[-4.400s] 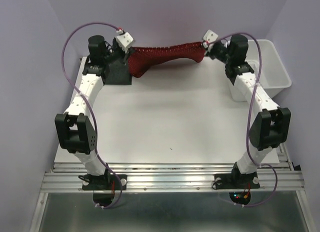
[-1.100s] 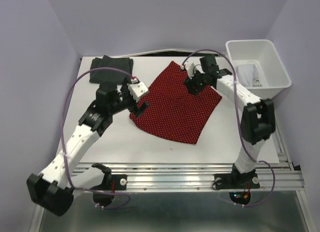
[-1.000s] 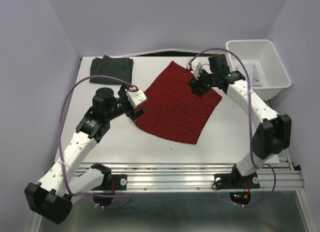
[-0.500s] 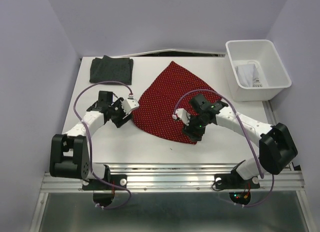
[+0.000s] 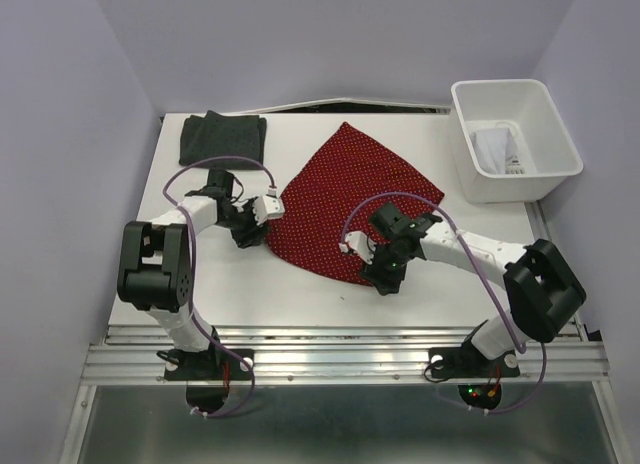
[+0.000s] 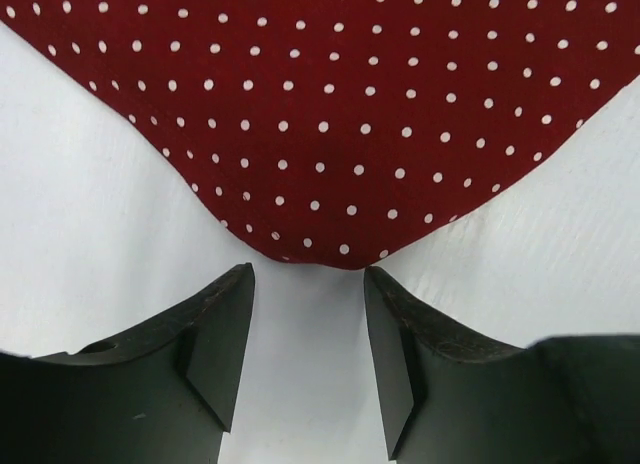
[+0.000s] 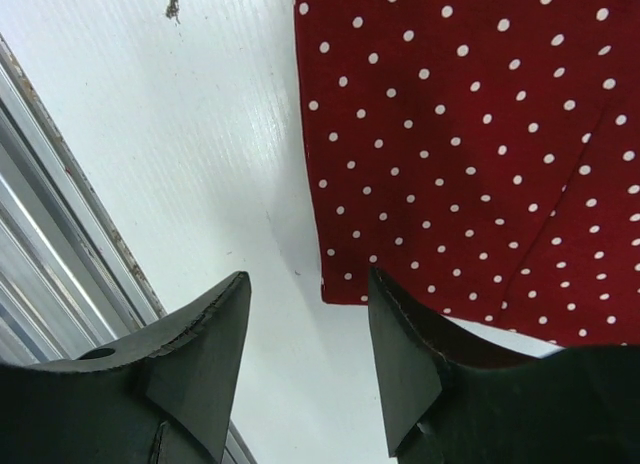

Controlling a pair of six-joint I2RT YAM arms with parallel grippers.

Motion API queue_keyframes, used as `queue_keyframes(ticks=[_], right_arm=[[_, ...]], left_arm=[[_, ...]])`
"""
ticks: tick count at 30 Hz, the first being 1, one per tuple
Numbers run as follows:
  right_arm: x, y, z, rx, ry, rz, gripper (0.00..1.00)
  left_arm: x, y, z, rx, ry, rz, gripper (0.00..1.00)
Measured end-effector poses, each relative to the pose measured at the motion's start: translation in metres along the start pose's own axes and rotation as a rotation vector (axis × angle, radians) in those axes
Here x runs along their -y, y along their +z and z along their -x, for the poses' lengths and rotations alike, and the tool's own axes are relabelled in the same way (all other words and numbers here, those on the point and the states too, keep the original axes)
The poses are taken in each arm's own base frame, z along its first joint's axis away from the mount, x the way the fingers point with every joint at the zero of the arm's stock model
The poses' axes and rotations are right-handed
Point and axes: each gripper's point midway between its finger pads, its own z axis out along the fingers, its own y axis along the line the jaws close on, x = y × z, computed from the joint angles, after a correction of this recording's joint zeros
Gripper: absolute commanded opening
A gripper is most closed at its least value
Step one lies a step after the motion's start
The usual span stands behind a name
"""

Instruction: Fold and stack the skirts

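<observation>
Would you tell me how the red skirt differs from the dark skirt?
The red skirt is dotted and spread flat mid-table; the dark skirt is plain, folded small at the far left corner. The left gripper and right gripper sit open at the red skirt's corners; neither touches the dark skirt. Both skirts lie on the table.

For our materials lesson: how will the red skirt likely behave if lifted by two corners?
Probably floppy: the skirt lies flat and thin on the table, so it should sag between corners. Likely light; a push would probably wrinkle it.
</observation>
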Motion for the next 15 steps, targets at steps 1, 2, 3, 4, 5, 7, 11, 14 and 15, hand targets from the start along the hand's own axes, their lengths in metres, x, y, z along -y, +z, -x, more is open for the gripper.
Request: queue_keyframes(ticks=[1,2,3,4,5,7,11,14,15], right_arm=[[0.000,0.001,-0.001,-0.001,0.003,0.000,0.56],[-0.001,0.001,-0.001,-0.004,0.003,0.001,0.56],[-0.001,0.002,-0.001,-0.002,0.002,0.000,0.56],[-0.002,0.003,-0.001,-0.001,-0.003,0.000,0.56],[-0.003,0.005,-0.001,-0.002,-0.006,0.002,0.56],[-0.004,0.008,-0.002,-0.009,-0.010,0.007,0.55],[-0.003,0.020,-0.009,-0.040,-0.003,0.017,0.49],[0.000,0.021,-0.009,-0.041,-0.008,0.003,0.45],[0.001,0.021,-0.009,-0.042,-0.009,-0.003,0.44]], left_arm=[[0.000,0.000,0.002,0.005,0.002,-0.008,0.49],[0.000,0.001,0.004,0.011,0.004,-0.013,0.44],[-0.001,0.002,0.006,0.019,0.004,-0.019,0.38],[-0.001,0.002,0.007,0.022,0.001,-0.021,0.33],[-0.002,0.003,0.007,0.023,-0.002,-0.024,0.27],[-0.003,0.006,0.007,0.021,-0.017,-0.032,0.26],[-0.006,0.009,0.006,0.016,-0.034,-0.035,0.12],[-0.007,0.008,0.008,0.014,-0.033,-0.036,0.00],[-0.007,0.007,0.008,0.008,-0.035,-0.036,0.00]])
